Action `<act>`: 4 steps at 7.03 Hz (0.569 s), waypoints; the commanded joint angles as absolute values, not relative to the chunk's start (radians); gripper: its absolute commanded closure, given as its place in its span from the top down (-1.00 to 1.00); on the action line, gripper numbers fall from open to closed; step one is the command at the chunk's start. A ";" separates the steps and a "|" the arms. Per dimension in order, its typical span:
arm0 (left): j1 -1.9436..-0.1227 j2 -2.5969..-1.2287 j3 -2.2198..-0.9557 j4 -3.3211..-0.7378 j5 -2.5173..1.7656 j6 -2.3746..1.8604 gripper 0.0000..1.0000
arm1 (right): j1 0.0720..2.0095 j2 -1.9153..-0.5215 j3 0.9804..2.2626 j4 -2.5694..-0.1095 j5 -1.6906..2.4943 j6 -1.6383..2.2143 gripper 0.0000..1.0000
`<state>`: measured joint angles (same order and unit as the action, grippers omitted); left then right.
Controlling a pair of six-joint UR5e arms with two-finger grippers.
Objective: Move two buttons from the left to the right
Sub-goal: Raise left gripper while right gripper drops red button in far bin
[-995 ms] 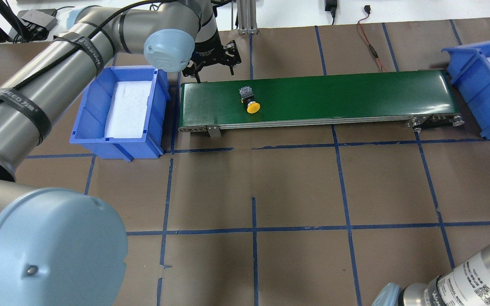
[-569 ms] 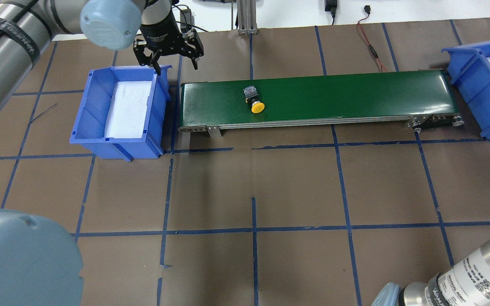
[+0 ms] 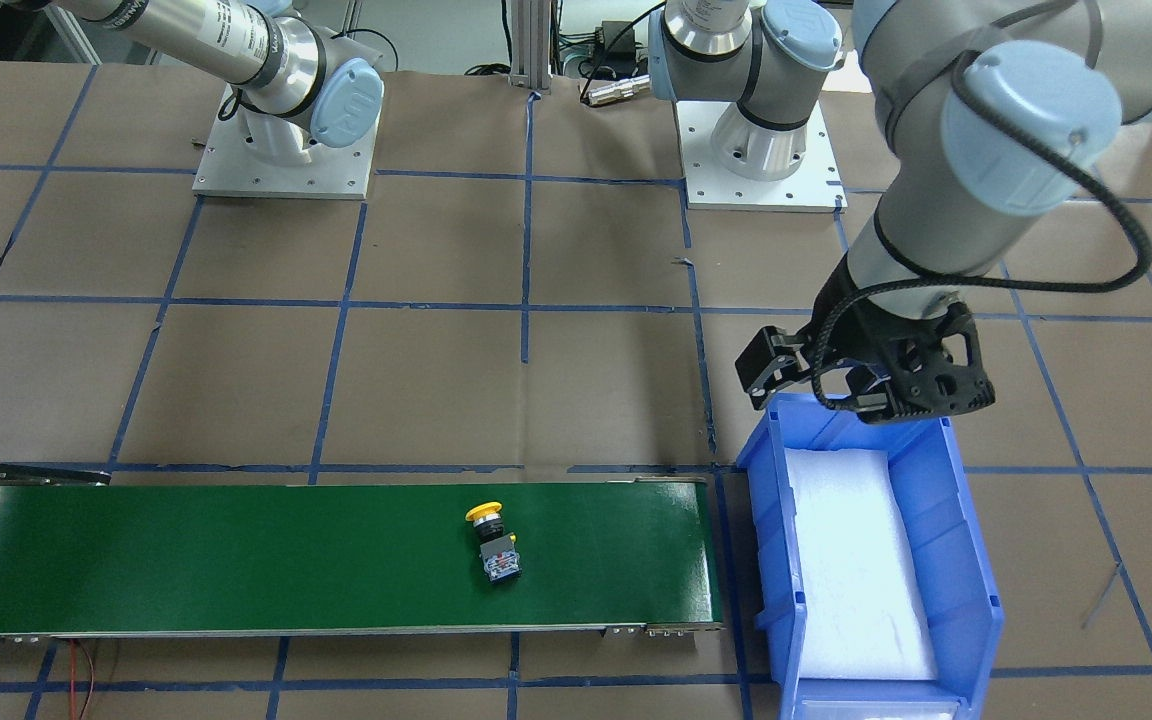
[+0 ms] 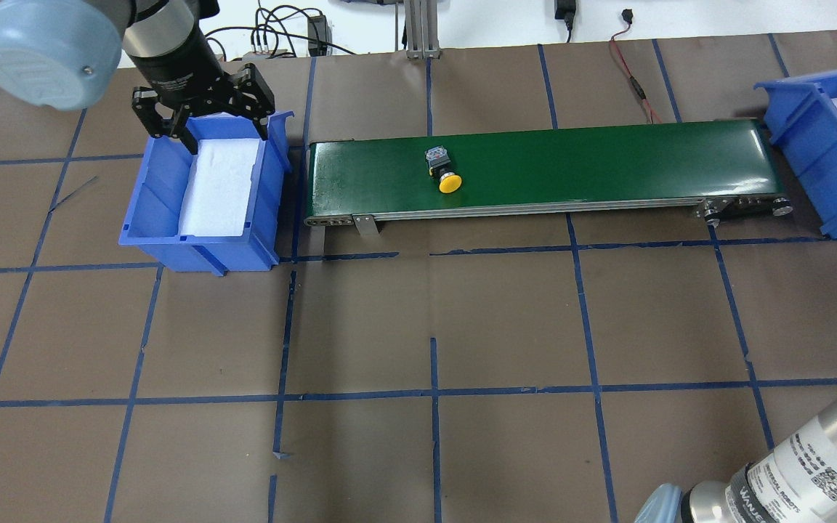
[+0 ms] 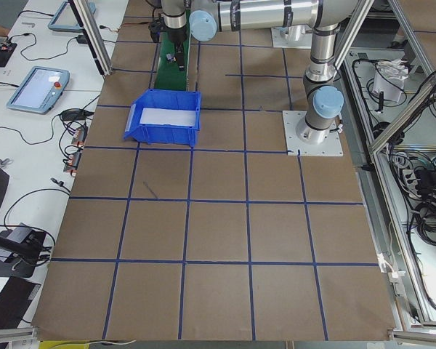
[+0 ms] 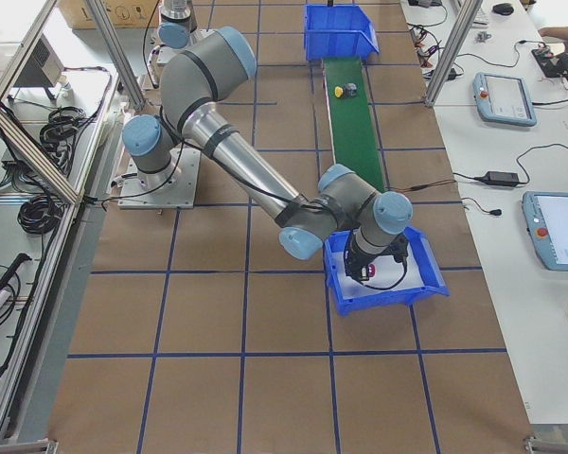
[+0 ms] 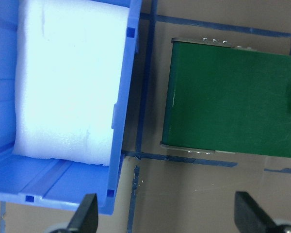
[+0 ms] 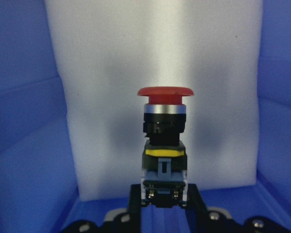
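The yellow button (image 4: 447,174) lies on its side on the green conveyor belt (image 4: 607,160), left of the middle; it also shows in the front view (image 3: 494,540). My left gripper (image 4: 224,138) is open and empty above the far end of the left blue bin (image 4: 164,181), and the left wrist view (image 7: 167,218) shows its jaws wide apart. My right gripper (image 8: 163,194) is shut on the body of the red button (image 8: 165,121), which it holds on its side over the white foam in the right blue bin (image 8: 24,121).
The left bin (image 3: 956,540) holds only white foam. The conveyor (image 3: 236,560) runs between the two bins. The right bin (image 4: 800,145) sits tilted at the belt's right end. Brown paper with blue tape lines covers the table.
My left gripper has moved from the belt's left end leftward to above the left bin. The yellow button has travelled a little to the right on the belt.
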<state>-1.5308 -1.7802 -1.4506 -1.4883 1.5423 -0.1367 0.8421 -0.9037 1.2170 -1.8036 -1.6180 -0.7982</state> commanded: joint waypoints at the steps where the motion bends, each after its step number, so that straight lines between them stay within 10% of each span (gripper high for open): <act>1: -1.490 -1.708 -1.442 -1.564 1.546 -0.121 1.00 | 0.844 -0.894 1.218 -1.806 -1.614 -0.796 -0.58; 4: -1.448 -1.723 -1.462 -1.555 1.543 0.022 1.00 | 0.839 -0.891 1.216 -1.793 -1.611 -0.796 -0.09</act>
